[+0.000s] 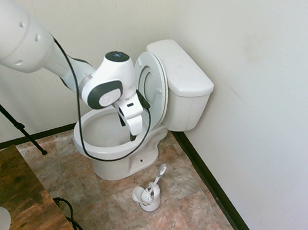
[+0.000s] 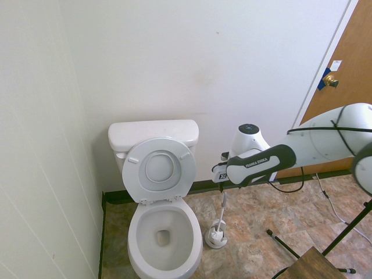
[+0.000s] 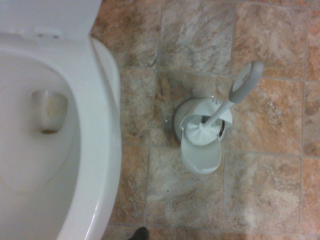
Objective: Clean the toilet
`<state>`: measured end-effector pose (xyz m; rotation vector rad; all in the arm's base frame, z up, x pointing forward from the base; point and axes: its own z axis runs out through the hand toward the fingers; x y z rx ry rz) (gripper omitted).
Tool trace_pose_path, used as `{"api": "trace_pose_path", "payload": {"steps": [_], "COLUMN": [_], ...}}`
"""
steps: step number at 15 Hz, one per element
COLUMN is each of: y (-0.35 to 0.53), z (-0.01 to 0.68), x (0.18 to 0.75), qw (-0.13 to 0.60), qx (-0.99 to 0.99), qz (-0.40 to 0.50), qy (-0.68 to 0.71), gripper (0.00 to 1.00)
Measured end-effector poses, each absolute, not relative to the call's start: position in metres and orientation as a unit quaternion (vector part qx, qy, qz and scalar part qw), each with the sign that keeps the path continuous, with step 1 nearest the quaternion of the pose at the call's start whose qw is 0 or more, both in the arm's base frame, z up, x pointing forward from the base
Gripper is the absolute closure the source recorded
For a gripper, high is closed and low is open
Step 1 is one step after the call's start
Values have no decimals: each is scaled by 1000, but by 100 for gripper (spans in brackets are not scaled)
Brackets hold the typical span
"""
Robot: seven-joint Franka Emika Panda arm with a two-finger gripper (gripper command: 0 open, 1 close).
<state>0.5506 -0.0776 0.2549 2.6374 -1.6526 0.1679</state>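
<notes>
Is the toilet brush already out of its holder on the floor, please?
No, the toilet brush sits head-down in its holder on the tiled floor beside the toilet.
</notes>
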Motion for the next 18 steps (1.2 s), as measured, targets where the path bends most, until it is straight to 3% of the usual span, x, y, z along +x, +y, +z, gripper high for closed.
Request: {"api": "trace_pose_path", "payload": {"steps": [11, 18], "y": [-175, -190], "z": [130, 79], "x": [651, 659], "qw": [8, 19], "qx": [812, 817], "qz": [1, -15], "qy": [-584, -577], "gripper": [0, 0]}}
